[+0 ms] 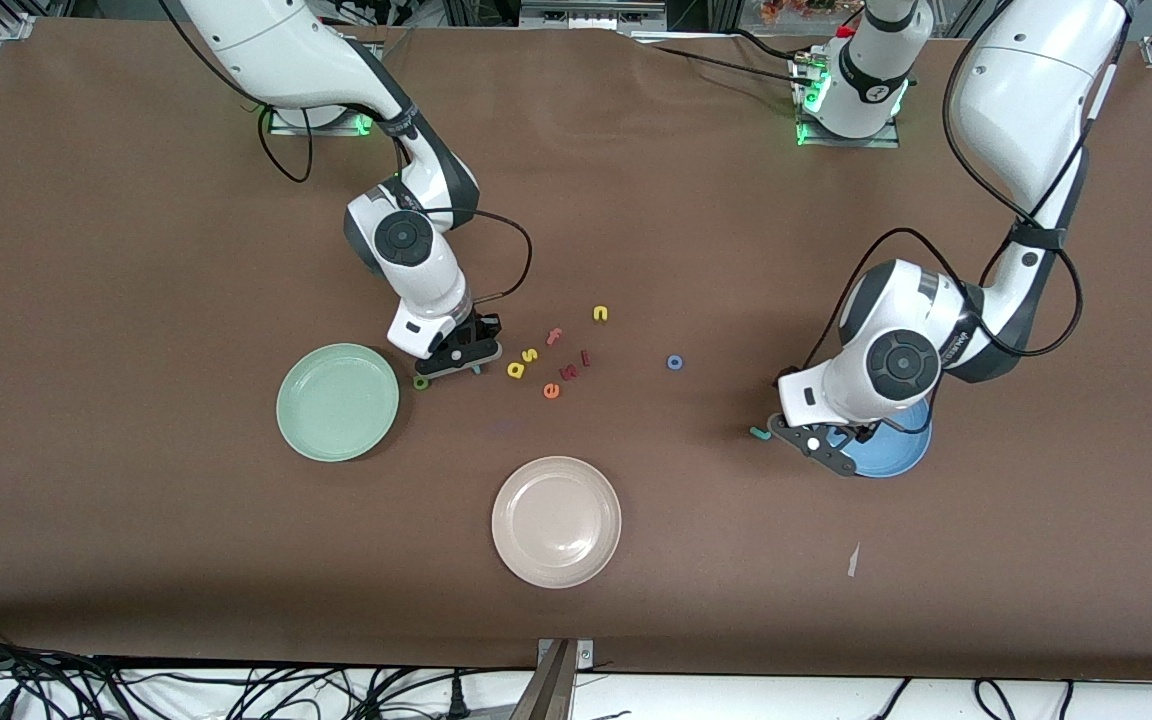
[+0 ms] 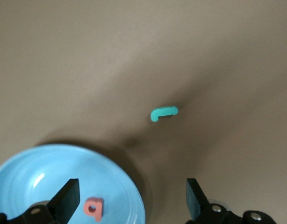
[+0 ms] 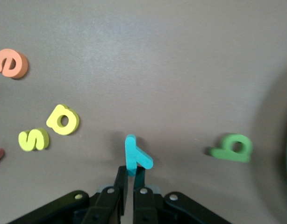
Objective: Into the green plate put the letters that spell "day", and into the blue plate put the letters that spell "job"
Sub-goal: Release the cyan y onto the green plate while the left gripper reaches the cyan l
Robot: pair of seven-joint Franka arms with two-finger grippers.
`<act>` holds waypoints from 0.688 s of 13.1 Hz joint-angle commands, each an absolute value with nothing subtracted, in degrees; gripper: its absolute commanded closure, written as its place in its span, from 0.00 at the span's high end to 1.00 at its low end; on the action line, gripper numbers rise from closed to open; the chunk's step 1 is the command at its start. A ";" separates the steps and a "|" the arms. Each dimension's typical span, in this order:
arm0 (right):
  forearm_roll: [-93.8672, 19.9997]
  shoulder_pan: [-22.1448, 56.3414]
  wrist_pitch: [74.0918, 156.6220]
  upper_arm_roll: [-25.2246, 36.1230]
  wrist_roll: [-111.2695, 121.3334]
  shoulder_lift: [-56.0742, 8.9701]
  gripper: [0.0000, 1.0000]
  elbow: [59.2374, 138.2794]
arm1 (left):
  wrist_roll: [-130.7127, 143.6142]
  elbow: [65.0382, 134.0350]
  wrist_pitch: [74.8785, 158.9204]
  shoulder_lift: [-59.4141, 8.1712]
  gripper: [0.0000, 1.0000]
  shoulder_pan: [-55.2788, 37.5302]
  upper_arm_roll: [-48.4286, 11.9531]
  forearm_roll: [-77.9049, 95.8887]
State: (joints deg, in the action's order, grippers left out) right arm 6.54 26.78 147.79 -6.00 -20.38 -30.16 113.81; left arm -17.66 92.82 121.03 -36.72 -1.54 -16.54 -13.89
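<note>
Right gripper point(image 3: 130, 186): we see its fingers pinched tight on the teal y point(image 3: 135, 156), just beside the green plate point(image 1: 337, 402). The olive-green d point(image 3: 233, 148) lies next to it toward that plate; the yellow a point(image 3: 63, 119), yellow s point(image 3: 33, 139) and orange e point(image 3: 11, 63) sit close on the table's middle side.

Left gripper point(image 2: 132, 198): jaws spread wide, holding nothing, over the rim of the blue plate point(image 2: 22, 163). The pinkish-red b point(image 2: 94, 207) rests in that plate; the teal j point(image 2: 163, 112) lies on bare table just beside it. The blue o point(image 1: 675, 362) sits alone mid-table, with open room around it.

The beige plate point(image 1: 556, 521) is nearest the front camera.
</note>
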 commanded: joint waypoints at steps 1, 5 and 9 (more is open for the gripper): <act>6.59 24.27 139.33 -5.71 -16.98 -21.99 0.00 115.05 | -31.24 86.41 120.50 -41.82 1.00 -2.54 -16.52 -14.77; 6.59 15.40 132.64 -5.63 -4.07 -17.76 0.00 115.40 | -38.13 83.23 122.42 -46.14 1.00 -5.62 -16.44 -15.29; 6.59 10.91 133.67 -5.71 -1.23 -18.72 0.99 116.19 | -39.46 85.86 125.50 -46.58 0.95 -5.36 -16.44 -14.77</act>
State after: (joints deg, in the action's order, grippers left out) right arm 6.54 11.84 132.79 -4.89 -1.60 -18.80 114.92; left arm -37.72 85.82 124.44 -46.04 -5.65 -16.52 -13.89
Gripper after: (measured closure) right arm 0.868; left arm 0.013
